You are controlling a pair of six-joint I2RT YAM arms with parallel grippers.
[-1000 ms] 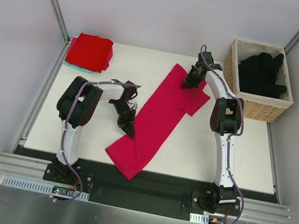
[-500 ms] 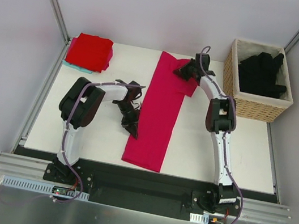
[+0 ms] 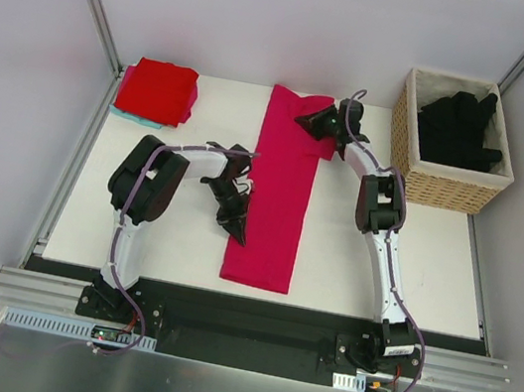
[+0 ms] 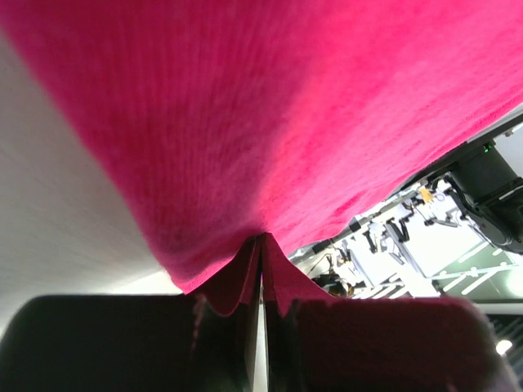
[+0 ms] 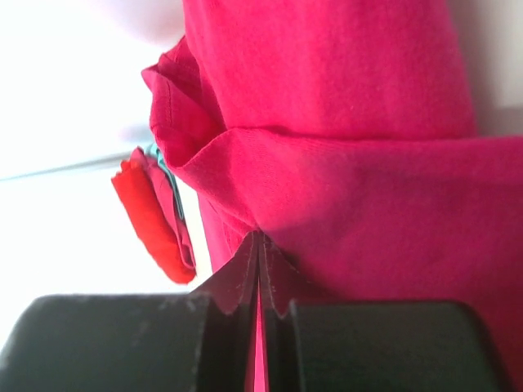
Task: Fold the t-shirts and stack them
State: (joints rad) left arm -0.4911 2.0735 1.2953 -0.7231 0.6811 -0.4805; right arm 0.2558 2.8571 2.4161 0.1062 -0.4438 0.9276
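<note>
Magenta t-shirt (image 3: 277, 199): long strip flat on bench (image 3: 156, 229) centre. Clenched on it: left fingers (image 4: 114, 343) at left edge, right fingers (image 5: 114, 343) at far sleeve. Lift evenly, hold taut, align edges before release.

White arms (image 3: 388, 267) with black joints and purplish cables.

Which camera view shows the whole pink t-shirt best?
The top external view: there the pink t-shirt lies at full length, a long strip on the table. The wrist views show only patches of its cloth, pinched in the shut left pincer and right pincer.
</note>
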